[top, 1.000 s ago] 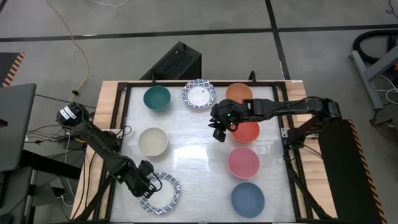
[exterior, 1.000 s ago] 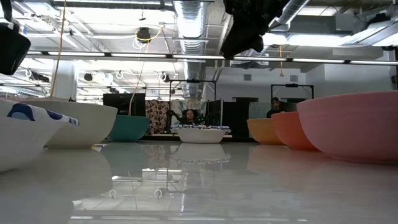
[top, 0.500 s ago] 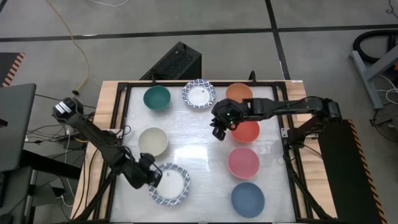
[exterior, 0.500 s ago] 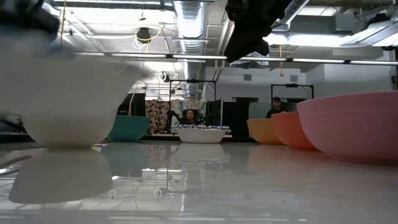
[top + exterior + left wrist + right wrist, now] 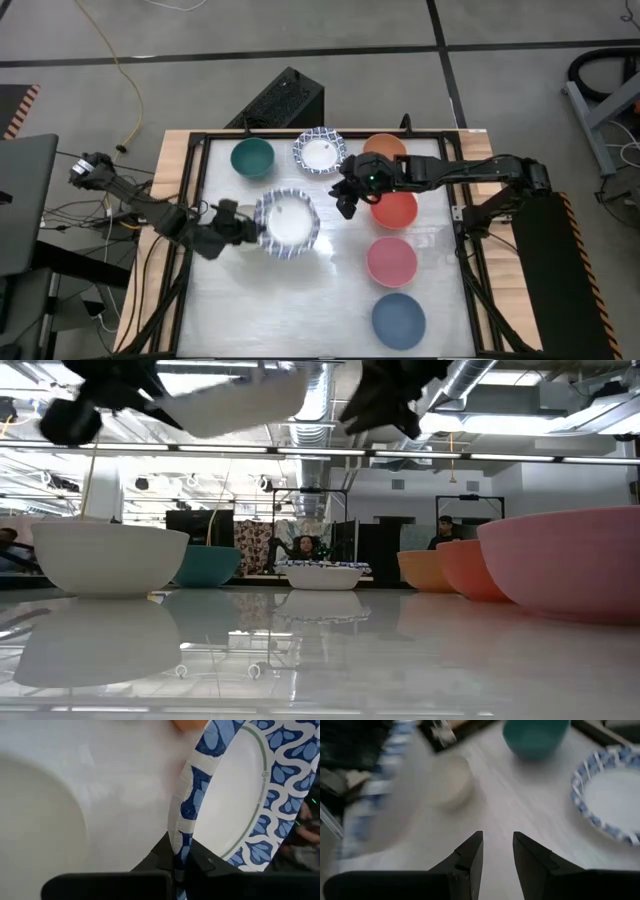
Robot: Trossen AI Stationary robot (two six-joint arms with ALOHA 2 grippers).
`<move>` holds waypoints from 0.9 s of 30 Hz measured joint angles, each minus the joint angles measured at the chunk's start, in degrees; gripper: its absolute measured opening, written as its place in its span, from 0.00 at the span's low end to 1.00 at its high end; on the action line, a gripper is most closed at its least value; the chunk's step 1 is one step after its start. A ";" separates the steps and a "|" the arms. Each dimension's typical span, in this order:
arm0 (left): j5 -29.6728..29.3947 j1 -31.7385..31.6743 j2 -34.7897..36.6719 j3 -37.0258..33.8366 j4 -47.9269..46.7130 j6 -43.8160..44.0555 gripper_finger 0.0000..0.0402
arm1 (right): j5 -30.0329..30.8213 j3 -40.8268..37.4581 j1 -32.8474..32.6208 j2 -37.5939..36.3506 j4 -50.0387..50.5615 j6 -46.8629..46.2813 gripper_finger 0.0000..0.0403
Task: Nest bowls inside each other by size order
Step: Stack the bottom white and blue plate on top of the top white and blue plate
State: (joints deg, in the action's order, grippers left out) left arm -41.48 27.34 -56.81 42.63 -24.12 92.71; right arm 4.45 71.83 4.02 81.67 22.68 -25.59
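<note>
My left gripper (image 5: 248,224) is shut on a white bowl with a blue patterned rim (image 5: 287,222), held high above the table (image 5: 240,400). A cream bowl (image 5: 110,558) stands on the table beneath it and is mostly hidden in the high view. My right gripper (image 5: 345,202) hangs open and empty above the table, beside the red bowl (image 5: 399,211). Teal (image 5: 252,157), patterned (image 5: 319,151), orange (image 5: 384,148), pink (image 5: 391,261) and blue (image 5: 398,319) bowls stand on their bases. My left gripper pinches the patterned bowl's rim (image 5: 176,842) on the side toward the table's left, one finger inside the bowl and one outside. The fingers come slanting down from the table's left. The bowl is lifted clear of the table, mouth up and slightly tilted.
The table top is bare in the middle and at the near left (image 5: 250,310). A black frame (image 5: 200,140) runs round the table. Beyond the far edge, people show in the room behind (image 5: 300,546).
My left gripper has lifted the patterned bowl off the table's near left corner and carried it up and toward the far and right edges, to above the cream bowl. The bowl is now clear of the table. My right gripper has stayed open beside the red bowl.
</note>
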 joint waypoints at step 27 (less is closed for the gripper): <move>-3.57 -30.40 -0.66 0.02 13.58 -40.14 0.00 | 18.32 0.00 3.61 0.15 -20.20 10.80 0.73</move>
State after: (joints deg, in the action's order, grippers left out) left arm -45.04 -3.06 -57.47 42.65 -10.53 52.57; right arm 22.76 71.83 7.64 81.82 2.48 -14.80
